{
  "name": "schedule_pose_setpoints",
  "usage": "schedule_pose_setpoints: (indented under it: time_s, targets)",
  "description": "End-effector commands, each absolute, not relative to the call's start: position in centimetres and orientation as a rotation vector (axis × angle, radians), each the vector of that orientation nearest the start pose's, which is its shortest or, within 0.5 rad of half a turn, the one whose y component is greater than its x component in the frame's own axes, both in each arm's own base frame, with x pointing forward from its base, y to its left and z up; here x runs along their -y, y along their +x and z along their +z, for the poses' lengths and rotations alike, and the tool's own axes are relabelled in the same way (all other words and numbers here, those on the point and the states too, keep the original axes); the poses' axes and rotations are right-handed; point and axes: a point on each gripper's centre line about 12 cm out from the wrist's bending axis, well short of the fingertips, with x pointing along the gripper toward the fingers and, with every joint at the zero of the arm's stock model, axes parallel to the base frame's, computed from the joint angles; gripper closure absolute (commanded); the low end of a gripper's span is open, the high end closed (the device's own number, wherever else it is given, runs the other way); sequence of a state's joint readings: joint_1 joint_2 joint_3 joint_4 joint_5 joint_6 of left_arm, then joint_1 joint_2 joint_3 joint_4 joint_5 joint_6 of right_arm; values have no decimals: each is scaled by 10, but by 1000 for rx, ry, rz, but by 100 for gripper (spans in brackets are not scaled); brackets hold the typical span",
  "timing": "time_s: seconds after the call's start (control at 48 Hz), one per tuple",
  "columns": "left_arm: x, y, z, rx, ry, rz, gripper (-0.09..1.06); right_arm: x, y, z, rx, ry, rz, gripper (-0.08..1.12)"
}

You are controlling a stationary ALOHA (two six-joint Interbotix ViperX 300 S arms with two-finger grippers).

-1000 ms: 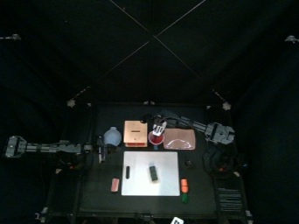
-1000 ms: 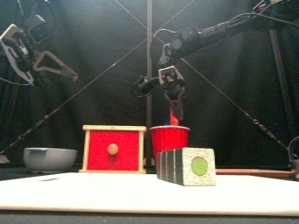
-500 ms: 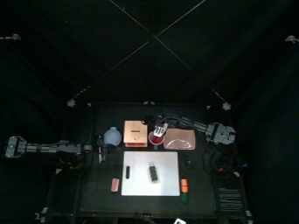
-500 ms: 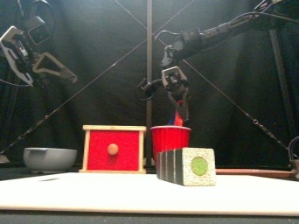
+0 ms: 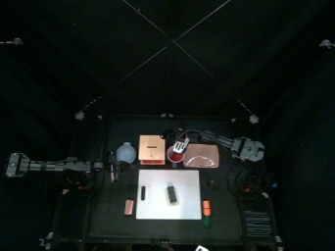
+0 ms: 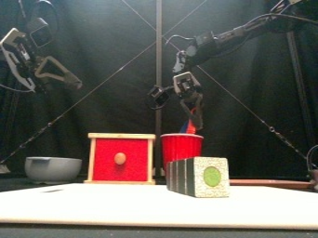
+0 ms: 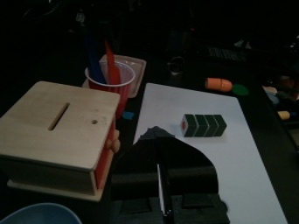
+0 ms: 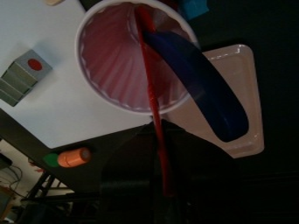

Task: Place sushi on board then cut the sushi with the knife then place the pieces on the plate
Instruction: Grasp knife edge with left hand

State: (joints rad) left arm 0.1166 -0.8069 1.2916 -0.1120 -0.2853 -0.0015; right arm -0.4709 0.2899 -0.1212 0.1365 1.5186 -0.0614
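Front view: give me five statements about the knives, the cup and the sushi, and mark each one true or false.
1. The sushi roll stands on the white board. True.
2. The right tool grips the red knife. True.
3. The red knife is cutting the sushi roll. False: it hangs over the red cup, apart from the roll.
4. The red cup is empty. False: the blue knife sits in it.
5. The wooden box stands right of the red cup. False: it stands left of it.
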Motion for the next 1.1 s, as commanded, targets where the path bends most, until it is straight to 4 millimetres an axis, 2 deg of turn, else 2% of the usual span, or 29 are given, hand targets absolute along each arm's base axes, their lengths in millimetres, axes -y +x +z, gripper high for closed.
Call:
schedule_pose_setpoints:
  time_s: [0.021,0.333,0.583,1.104]
  targets:
    - [-29,206,219,-176,-116,161,97,178,383,249,-1574,451,-211,54]
    - [-29,206,218,-179,-117,161,97,178,383,250,-1575,445,-212,53]
    - [-29,206,218,-180,-117,163,97,180,383,252,-1572,432,-223,62]
    - [-29,205,215,-186,-127,167,97,175,369,298,-1492,395,-248,64]
